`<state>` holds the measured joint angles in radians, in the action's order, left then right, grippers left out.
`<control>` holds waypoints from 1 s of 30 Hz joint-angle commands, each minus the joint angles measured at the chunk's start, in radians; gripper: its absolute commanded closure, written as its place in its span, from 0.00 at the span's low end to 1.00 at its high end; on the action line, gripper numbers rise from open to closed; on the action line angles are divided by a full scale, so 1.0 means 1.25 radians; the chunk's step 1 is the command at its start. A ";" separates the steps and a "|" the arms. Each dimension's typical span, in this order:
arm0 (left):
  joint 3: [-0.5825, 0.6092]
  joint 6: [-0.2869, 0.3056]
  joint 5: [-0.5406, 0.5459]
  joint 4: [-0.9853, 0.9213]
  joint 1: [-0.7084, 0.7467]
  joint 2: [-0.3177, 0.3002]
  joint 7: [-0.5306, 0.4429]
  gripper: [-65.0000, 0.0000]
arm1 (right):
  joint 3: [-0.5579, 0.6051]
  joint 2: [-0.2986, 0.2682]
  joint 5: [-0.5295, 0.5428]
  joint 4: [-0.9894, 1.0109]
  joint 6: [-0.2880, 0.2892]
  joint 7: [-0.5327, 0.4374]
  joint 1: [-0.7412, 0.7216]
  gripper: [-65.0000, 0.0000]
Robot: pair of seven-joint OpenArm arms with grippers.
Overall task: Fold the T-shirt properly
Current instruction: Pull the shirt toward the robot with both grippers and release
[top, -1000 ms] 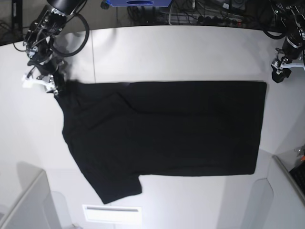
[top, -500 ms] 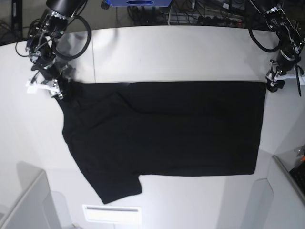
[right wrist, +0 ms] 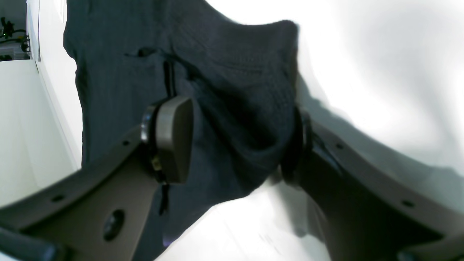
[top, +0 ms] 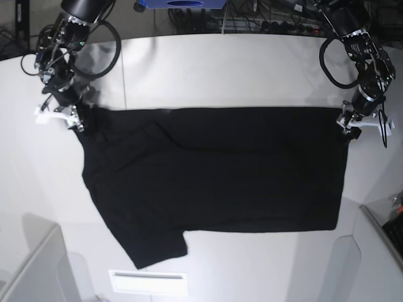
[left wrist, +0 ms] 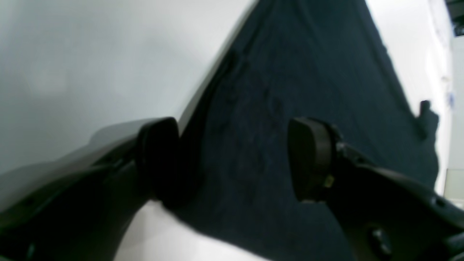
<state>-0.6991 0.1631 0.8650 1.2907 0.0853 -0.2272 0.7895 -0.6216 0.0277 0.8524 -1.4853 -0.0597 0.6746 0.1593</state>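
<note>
On the white table (top: 220, 69) the T-shirt (top: 214, 176) lies flat. My 2 tools, left tool (left wrist: 235, 159) and right tool (right wrist: 232, 141), stand apart astride its far corners, so I can lift that edge.

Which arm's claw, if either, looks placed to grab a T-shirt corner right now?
Probably both. The left claw stands open astride a far corner of the T-shirt; the right claw stands open around the other; nothing blocks either.
</note>
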 commanded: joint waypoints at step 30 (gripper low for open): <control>0.068 -0.022 -0.027 0.191 0.229 -0.042 0.043 1.00 | -0.005 -0.004 -0.031 -0.147 0.005 -0.021 0.169 1.00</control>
<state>-0.6117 0.1421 0.8417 1.5181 0.3676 -0.2691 0.8295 -0.6235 0.0311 0.8074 -1.6505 -0.0555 0.6590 0.3691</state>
